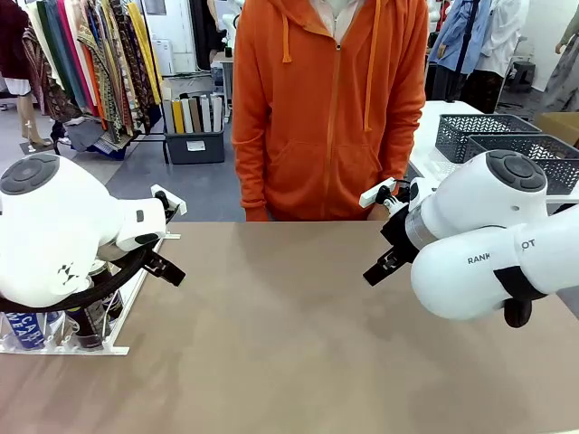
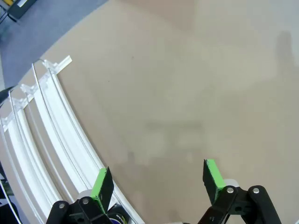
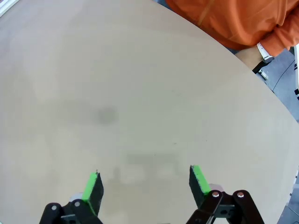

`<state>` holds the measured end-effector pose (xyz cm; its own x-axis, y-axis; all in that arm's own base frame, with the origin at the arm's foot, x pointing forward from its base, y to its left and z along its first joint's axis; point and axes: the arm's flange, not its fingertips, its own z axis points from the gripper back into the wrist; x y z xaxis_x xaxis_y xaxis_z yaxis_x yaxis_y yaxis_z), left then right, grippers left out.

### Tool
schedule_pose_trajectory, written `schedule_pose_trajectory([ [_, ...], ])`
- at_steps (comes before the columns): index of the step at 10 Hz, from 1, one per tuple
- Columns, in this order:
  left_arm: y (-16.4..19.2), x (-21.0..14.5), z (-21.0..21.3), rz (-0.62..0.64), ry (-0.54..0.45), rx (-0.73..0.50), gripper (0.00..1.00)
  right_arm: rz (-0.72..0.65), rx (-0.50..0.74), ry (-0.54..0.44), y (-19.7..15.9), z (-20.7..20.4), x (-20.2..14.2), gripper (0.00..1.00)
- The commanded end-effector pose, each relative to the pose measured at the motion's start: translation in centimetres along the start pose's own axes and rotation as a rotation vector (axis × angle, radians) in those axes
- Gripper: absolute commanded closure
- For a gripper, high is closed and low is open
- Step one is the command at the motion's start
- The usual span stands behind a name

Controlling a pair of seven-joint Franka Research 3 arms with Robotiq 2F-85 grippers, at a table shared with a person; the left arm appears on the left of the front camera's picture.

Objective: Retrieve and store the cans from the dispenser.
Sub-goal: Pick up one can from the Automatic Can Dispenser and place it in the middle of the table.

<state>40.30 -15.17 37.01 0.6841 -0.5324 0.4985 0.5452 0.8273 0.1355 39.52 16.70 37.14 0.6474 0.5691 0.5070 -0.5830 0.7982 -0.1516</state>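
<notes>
Task looked barely started: slim blue and black aluminium cans (image 1: 25, 331) sat in the white-and-clear plastic lane dispenser (image 1: 63, 349) at the tan tabletop's (image 1: 289, 344) left edge, near corner. None out or stored, as far as I could see. Left gripper (image 2: 156, 179) was spread wide, empty, just beside the lanes, touching nothing. Right gripper (image 3: 145, 184) was likewise wide and empty over bare tabletop toward the right edge.

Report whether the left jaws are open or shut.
Open. The left gripper has its green pads wide apart over the table, with nothing between them.
</notes>
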Motion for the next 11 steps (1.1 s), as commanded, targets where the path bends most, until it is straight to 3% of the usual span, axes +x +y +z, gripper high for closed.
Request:
schedule_pose_trajectory([
  [1,0.0,0.01,0.02,0.0,0.0,0.0,0.0,0.0,0.0,0.0,-0.01,0.0,0.0,0.0],
  [11,0.0,0.01,0.02,0.0,0.0,0.0,0.0,0.0,0.0,0.0,-0.01,0.0,0.0,0.0],
])
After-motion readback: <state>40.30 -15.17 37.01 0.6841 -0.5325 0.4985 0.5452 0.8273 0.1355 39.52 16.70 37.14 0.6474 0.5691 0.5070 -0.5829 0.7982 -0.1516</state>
